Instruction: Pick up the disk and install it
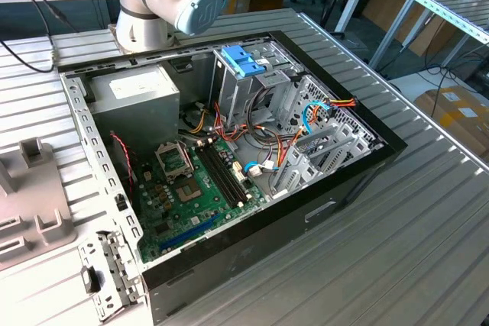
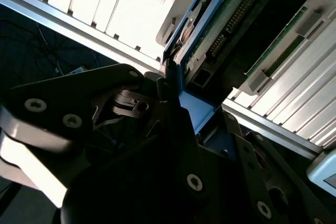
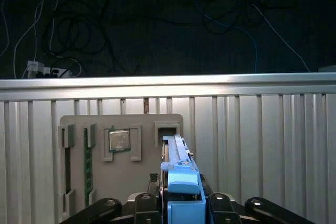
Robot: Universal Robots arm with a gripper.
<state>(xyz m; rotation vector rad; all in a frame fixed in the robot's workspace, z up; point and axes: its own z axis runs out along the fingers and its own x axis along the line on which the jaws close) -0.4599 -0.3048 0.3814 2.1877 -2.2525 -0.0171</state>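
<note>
The ribbed metal table (image 1: 428, 250) carries everything. The open computer case (image 1: 267, 236) lies just beside the grey tray (image 1: 30, 204), on the exterior view's right of it. The drive cage (image 1: 243, 62) with its light-blue top stands inside the case, well apart from the tray. In the first wrist view the disk (image 3: 175, 150) stands on edge over the tray, with its far end at the tray's square slot. Its near end, with the blue rail, sits between the fingers of the hand (image 3: 181, 205). The hand is drawn in narrow and grips the disk. Whether the disk is clear of the tray I cannot tell. The grip appears to be on plastic at one end, so the long free end could sag or twist. It could then catch the slot's edge or knock the chip (image 3: 119, 141) seated in the tray beside it. A tilted disk would likely jam at the cage, and the loose cables (image 1: 286, 139) near the cage could snag it.
</note>
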